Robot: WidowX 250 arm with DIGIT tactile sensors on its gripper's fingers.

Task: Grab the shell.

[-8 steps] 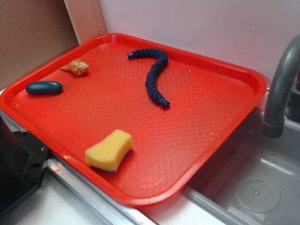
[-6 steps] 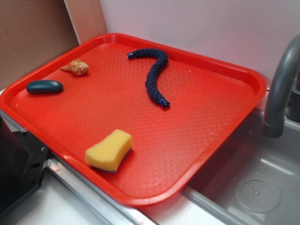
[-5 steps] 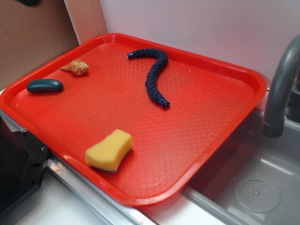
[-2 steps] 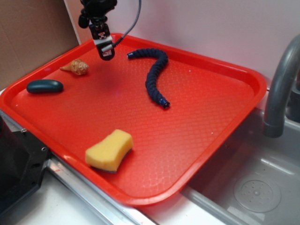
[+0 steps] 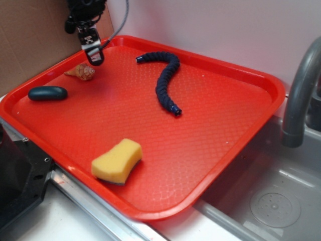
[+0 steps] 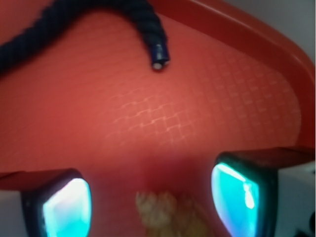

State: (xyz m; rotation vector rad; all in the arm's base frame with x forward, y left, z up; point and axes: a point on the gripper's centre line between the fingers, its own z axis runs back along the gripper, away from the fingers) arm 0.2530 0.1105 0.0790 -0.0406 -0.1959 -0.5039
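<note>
The shell [image 5: 81,72] is a small tan-orange spiral conch lying on the far left of the red tray [image 5: 200,150], its tip pointing left. My gripper [image 5: 94,59] hangs just above and to the right of it, close to the tray, not touching it. In the wrist view the shell [image 6: 165,212] shows blurred at the bottom between my two fingers [image 6: 237,197], which stand wide apart with nothing held. The gripper [image 6: 153,202] is open.
A dark teal oval pebble [image 5: 47,93] lies left of the shell near the tray's rim. A dark blue braided rope [image 5: 165,80] curves across the tray's back; its end shows in the wrist view [image 6: 155,47]. A yellow sponge [image 5: 117,160] sits at the front. A grey faucet [image 5: 301,90] and sink stand right.
My gripper came into view from the top and moved left and down toward the shell. Nothing on the tray has moved.
</note>
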